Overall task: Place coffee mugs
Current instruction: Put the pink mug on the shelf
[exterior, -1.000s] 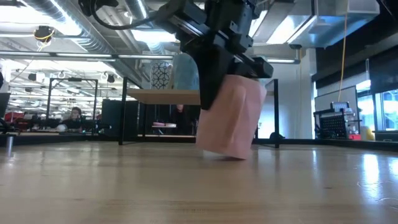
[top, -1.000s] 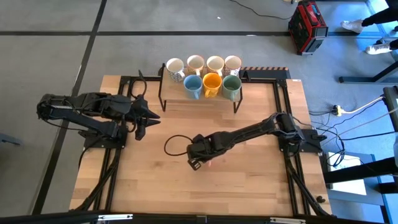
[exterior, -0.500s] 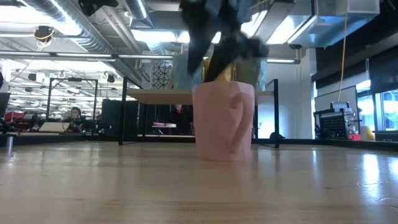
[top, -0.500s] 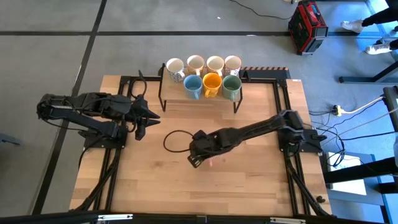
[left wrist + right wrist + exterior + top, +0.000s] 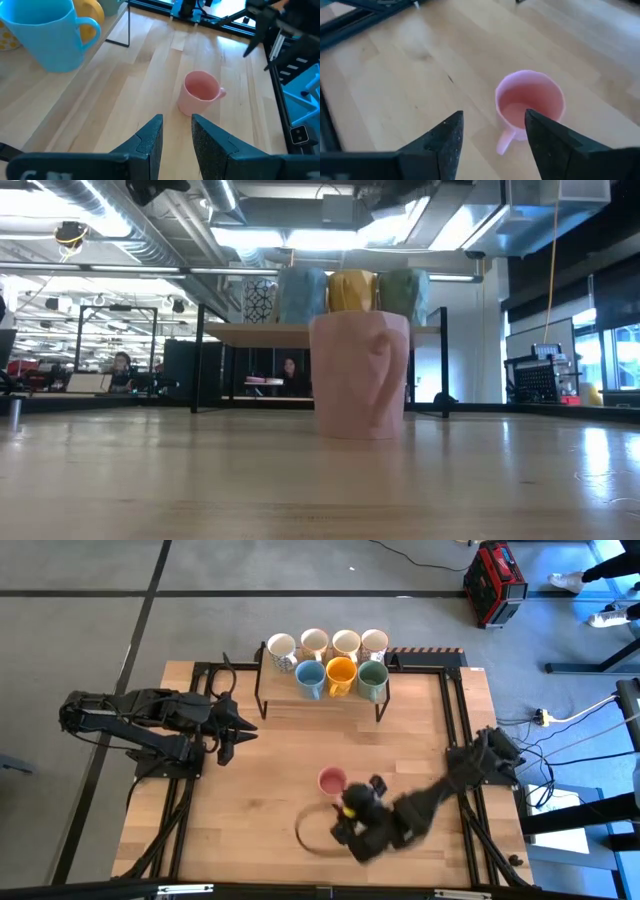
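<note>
On the wooden table [image 5: 250, 810], the pink mug [image 5: 332, 781] stood upright and alone, well clear of the rack [image 5: 320, 690] holding seven mugs. I saw the right gripper [image 5: 350, 825] just beside it, fingers apart, empty. The left gripper [image 5: 240, 732] waited, fingers slightly apart. Beyond lay an office with desks.

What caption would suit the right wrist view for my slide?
Pink mug standing upright on the wooden table, just beyond the right gripper's open fingers.

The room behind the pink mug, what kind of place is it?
Probably a big lab or workshop. Behind the mug run bare ceiling pipes and long lights, with desks where a person sits.
</note>
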You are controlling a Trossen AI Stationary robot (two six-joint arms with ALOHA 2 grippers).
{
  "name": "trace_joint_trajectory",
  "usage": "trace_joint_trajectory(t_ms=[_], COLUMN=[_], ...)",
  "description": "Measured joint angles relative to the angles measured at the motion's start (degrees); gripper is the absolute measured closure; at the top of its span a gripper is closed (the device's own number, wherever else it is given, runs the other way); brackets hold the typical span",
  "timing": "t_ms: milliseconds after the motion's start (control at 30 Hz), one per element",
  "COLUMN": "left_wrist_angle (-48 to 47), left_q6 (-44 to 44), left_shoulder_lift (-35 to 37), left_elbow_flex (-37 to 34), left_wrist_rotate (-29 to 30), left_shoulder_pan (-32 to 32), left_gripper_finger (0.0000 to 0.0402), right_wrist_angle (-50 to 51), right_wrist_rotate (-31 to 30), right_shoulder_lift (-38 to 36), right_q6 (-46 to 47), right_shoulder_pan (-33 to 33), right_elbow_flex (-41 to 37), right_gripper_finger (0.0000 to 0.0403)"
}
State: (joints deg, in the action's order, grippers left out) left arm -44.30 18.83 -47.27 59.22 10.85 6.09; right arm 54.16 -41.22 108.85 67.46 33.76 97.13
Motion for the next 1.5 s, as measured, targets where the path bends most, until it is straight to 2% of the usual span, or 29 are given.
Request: trace_joint_trajectory(t_ms=[133, 267, 400, 533, 867, 1100, 1300, 1400, 1500], left_wrist_angle=[0.15, 0.24, 0.40, 0.59, 0.62, 0.72, 1.09, 1.07, 1.05], left_q6=[0.01, 0.07, 0.09, 0.13, 0.61, 0.70, 0.72, 0.72, 0.72], left_shoulder_lift=[0.00, 0.02, 0.01, 0.02, 0.01, 0.01, 0.02, 0.02, 0.02], left_elbow_flex=[0.00, 0.00, 0.00, 0.00, 0.00, 0.00, 0.00, 0.00, 0.00], left_wrist_rotate=[-0.01, 0.00, 0.02, 0.02, 0.02, 0.02, 0.00, 0.00, 0.00], left_shoulder_pan=[-0.02, 0.00, -0.02, -0.01, -0.02, 0.00, -0.02, -0.01, -0.02], left_gripper_finger=[0.0305, 0.0305, 0.0305, 0.0305, 0.0305, 0.0305, 0.0305, 0.0305, 0.0305], right_wrist_angle=[-6.74, -14.40, -20.81, -21.30, -22.60, -30.49, -30.56, -30.16, -29.40], right_wrist_rotate=[-8.25, -8.20, -8.22, -10.25, -13.83, -15.88, -17.13, -18.03, -17.96], right_shoulder_lift=[2.16, 5.24, 8.27, 10.84, 12.16, 14.29, 15.63, 15.63, 15.62], right_q6=[4.13, 9.21, 10.12, 10.18, 13.34, 13.29, 16.23, 16.41, 15.74], right_shoulder_pan=[4.57, 6.21, 5.94, 4.74, 3.67, 2.02, 0.59, 0.39, 0.34], right_elbow_flex=[-5.88, -11.36, -14.92, -16.50, -18.43, -19.04, -19.02, -19.02, -19.02], right_gripper_finger=[0.0201, 0.0201, 0.0201, 0.0205, 0.0255, 0.0260, 0.0263, 0.0287, 0.0340])
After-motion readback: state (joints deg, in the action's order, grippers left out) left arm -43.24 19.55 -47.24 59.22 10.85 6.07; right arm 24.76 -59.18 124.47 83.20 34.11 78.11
